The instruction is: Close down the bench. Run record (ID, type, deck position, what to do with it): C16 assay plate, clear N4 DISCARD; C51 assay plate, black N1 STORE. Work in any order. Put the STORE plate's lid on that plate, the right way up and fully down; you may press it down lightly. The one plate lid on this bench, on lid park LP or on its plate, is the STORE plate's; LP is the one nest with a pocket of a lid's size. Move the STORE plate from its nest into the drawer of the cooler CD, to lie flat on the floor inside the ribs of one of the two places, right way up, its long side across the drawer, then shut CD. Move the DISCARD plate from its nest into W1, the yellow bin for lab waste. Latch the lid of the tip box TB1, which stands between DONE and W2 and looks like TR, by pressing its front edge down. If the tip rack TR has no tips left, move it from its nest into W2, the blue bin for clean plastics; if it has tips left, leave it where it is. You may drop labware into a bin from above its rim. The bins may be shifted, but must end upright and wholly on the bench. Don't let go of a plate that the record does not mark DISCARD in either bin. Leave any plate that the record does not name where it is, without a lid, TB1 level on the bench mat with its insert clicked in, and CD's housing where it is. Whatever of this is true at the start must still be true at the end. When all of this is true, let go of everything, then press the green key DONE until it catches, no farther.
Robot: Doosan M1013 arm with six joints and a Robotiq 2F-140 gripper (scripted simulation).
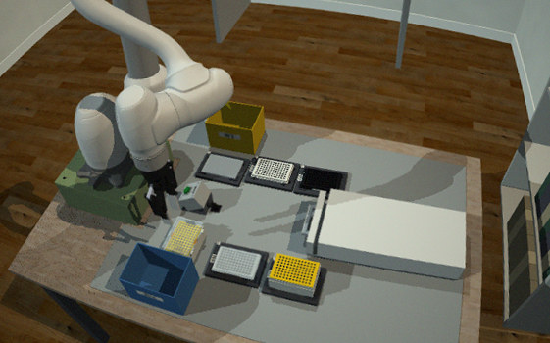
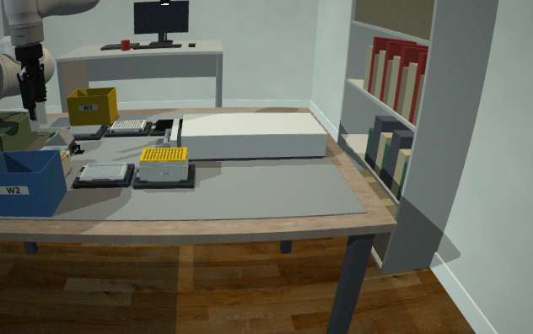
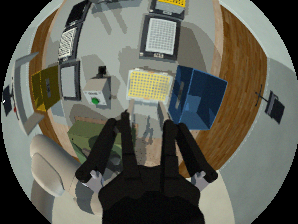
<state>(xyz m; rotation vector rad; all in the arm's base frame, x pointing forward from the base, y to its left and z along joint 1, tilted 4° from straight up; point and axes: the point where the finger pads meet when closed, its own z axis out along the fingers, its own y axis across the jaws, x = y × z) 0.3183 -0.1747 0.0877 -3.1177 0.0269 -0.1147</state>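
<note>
My gripper point(image 1: 163, 212) hangs upright above the bench's left side, just left of the green DONE key point(image 1: 188, 190) and behind the tip box TB1 point(image 1: 184, 238). Its fingers are partly open with nothing between them, as the wrist view point(image 3: 148, 123) shows, with TB1 point(image 3: 148, 86) below and ahead. The black plate point(image 1: 323, 179) lies in its nest at the back, next to the cooler CD point(image 1: 389, 233). The grey lid point(image 1: 223, 167) lies on the lid park. A pale plate point(image 1: 237, 262) sits in the front nest and a white one point(image 1: 272, 170) in the back row.
The yellow bin W1 point(image 1: 236, 126) stands at the back. The blue bin W2 point(image 1: 159, 278) stands at the front left, touching TB1. The tip rack TR point(image 1: 294, 272) with a yellow top sits in front. A green block point(image 1: 104, 192) holds the arm's base. CD's drawer front point(image 1: 313, 220) faces left.
</note>
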